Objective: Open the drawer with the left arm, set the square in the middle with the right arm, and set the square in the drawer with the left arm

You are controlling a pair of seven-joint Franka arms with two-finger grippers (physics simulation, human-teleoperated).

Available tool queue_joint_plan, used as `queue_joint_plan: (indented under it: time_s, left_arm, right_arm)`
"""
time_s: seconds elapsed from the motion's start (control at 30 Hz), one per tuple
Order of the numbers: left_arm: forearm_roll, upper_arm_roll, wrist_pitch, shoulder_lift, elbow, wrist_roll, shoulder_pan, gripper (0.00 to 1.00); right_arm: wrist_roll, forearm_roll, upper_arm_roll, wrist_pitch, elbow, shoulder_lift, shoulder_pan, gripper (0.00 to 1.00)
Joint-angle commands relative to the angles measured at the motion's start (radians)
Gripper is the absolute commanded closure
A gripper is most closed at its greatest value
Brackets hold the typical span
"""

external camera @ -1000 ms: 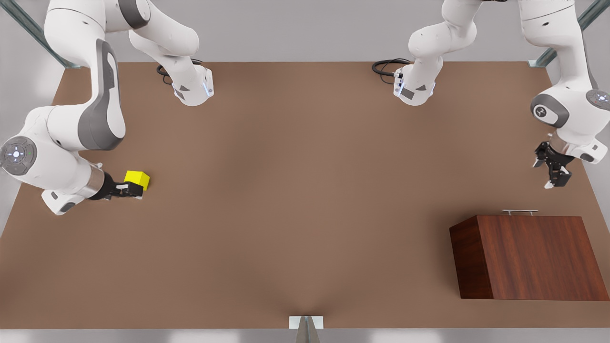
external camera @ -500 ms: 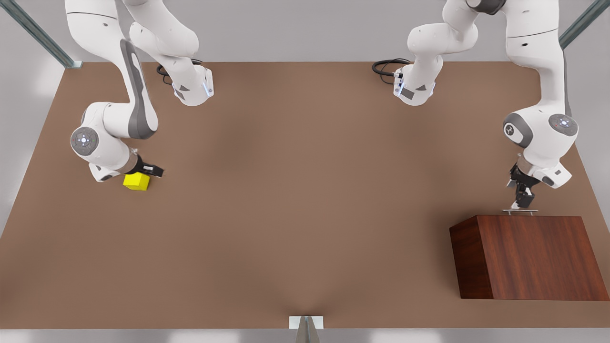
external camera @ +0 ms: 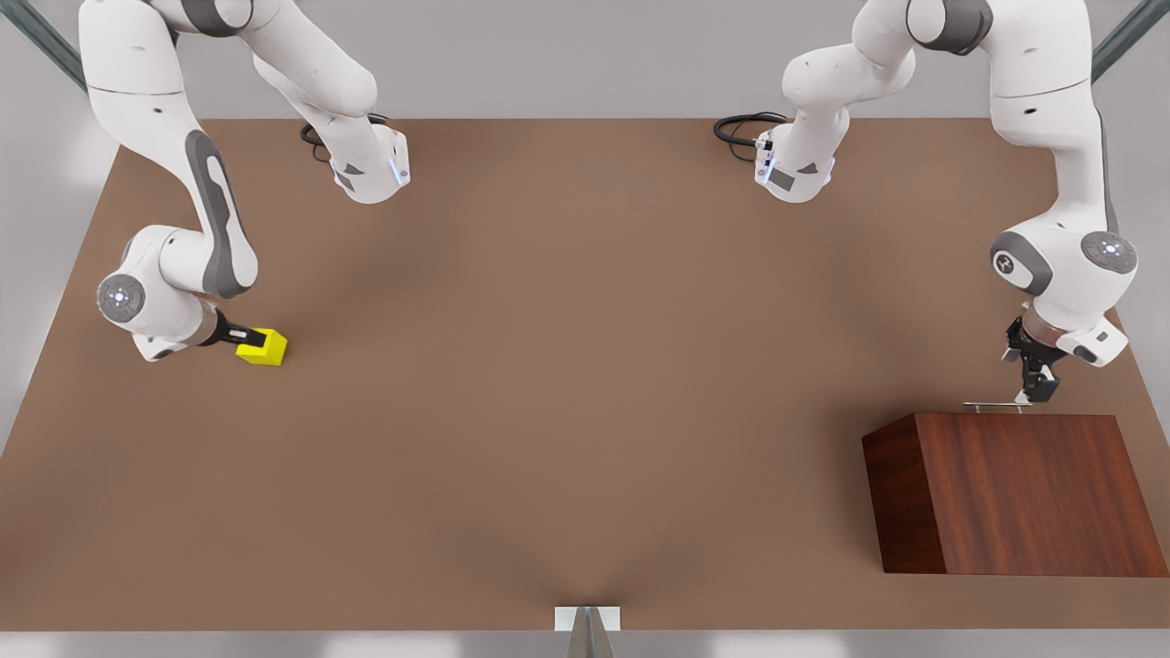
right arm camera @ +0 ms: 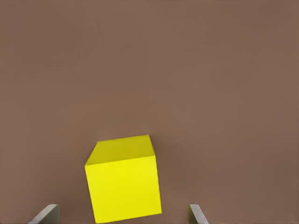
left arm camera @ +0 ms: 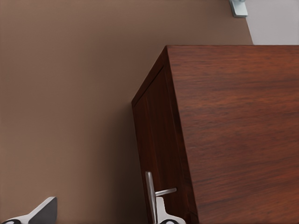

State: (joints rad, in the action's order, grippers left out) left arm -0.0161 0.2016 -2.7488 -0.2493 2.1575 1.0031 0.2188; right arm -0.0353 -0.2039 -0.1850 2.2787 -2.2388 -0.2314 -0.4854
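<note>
1. Cabinet [external camera: 1024, 493] near right on the bench [external camera: 585, 366]; drawer shut.
2. Left gripper [external camera: 1037, 395], fingers spread around the handle [external camera: 996, 405] end; we risk slipping off when pulling.
3. Right gripper [external camera: 239, 339], fingers open, straddling the square [external camera: 263, 347], far left; off-centre closing could nudge it.

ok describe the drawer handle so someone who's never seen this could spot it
Find the dark reddish-brown wooden cabinet at the front view's right. Along its far edge runs a thin silver bar handle, the left gripper at one end. It is the cabinet's one metal part.
</note>
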Motion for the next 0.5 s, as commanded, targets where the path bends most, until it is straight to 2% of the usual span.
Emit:
queue_joint_plan:
  time_s: [0.0,0.13,0.47]
  left_arm:
    - [-0.005,-0.001,-0.011,-0.008,0.001,0.0,0.001,0.0]
    - [-0.007,-0.001,-0.054,-0.03,0.002,0.0,0.001,0.0]
    - [-0.005,-0.011,-0.045,-0.034,0.012,0.002,0.001,0.0]
  right_arm:
    - [0.0,0.0,-0.001,0.002,0.001,-0.011,0.001,0.0]
    - [-0.003,0.005,-0.001,0.07,0.004,-0.051,0.002,0.0]
    - [-0.003,0.0,-0.001,0.071,0.002,-0.085,0.005,0.0]
